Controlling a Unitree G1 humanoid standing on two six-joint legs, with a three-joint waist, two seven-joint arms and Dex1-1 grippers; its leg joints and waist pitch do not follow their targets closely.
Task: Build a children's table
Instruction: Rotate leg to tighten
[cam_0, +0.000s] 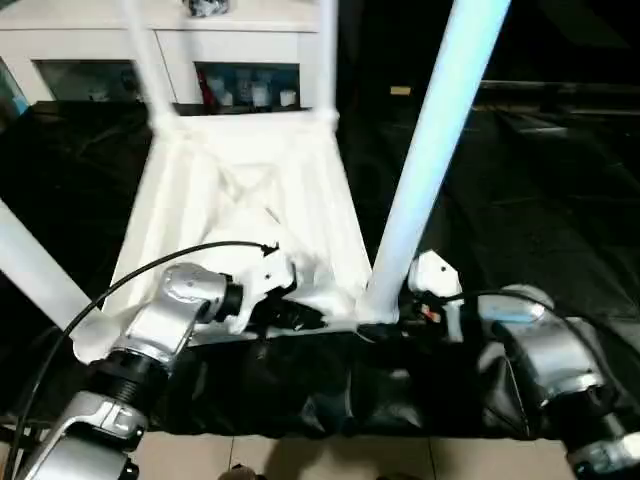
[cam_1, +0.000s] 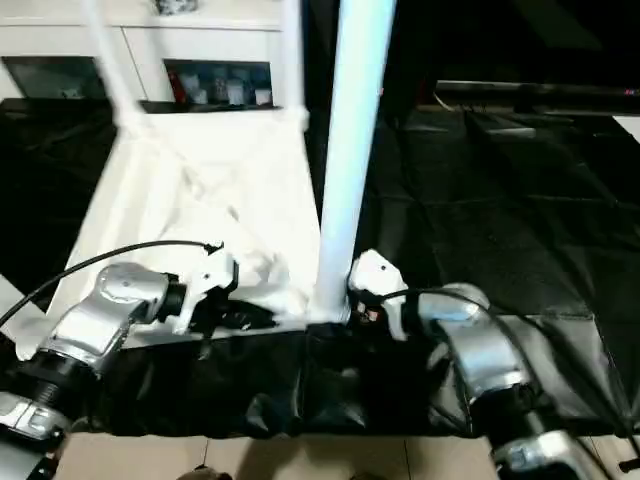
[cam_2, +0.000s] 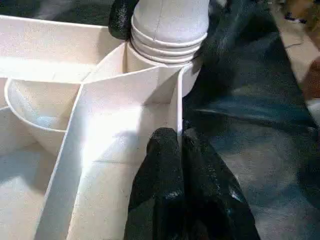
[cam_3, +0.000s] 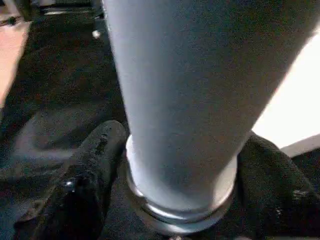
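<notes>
The inverted tabletop (cam_0: 250, 200) lies ribbed side up on the black mat (cam_1: 480, 200), legs standing in its corner sockets. The left gripper (cam_2: 180, 150), fingers closed on either side, holds the near rim wall. The right gripper (cam_3: 175, 165) straddles the near-right leg (cam_0: 430, 150) at its base. To seat it well, the robot should keep the leg upright, press straight down and twist evenly.

1. Behind the work you see a white cabinet (cam_0: 170, 45) with glass doors and small items blurred on its shelf.
2. Black sheeting (cam_0: 520, 190) covers the ground, creased.
3. Along your near edge, a strip of pale floor (cam_0: 330, 458) shows.
</notes>
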